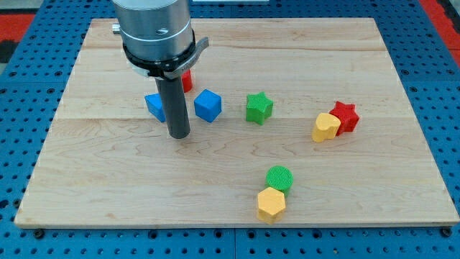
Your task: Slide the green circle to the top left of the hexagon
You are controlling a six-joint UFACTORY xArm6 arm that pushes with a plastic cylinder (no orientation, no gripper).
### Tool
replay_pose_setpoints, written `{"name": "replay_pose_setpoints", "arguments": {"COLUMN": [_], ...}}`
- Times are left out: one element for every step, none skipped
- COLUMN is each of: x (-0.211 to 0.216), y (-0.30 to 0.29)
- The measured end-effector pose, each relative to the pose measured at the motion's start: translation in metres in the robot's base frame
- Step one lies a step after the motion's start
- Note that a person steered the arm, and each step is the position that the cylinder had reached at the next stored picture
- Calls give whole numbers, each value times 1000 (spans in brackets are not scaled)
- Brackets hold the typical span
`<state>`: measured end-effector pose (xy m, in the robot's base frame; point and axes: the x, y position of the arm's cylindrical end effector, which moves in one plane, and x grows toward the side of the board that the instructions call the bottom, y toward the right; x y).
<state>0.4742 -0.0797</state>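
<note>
Tip (180, 135) well left of green circle (279, 178)

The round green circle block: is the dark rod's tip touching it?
No. My tip rests between two blue blocks, far from the green circle beside the yellow hexagon.

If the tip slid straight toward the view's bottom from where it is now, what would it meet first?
Probably nothing: below my tip the board looks free to its edge; the green circle and yellow hexagon lie well right.
</note>
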Motion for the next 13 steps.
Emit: {"name": "replay_pose_setpoints", "arguments": {"x": [0, 0, 0, 0, 12, 43, 44, 115, 113, 63, 25, 37, 90], "y": [4, 8, 19, 133, 180, 160, 244, 250, 190, 142, 111, 204, 208]}}
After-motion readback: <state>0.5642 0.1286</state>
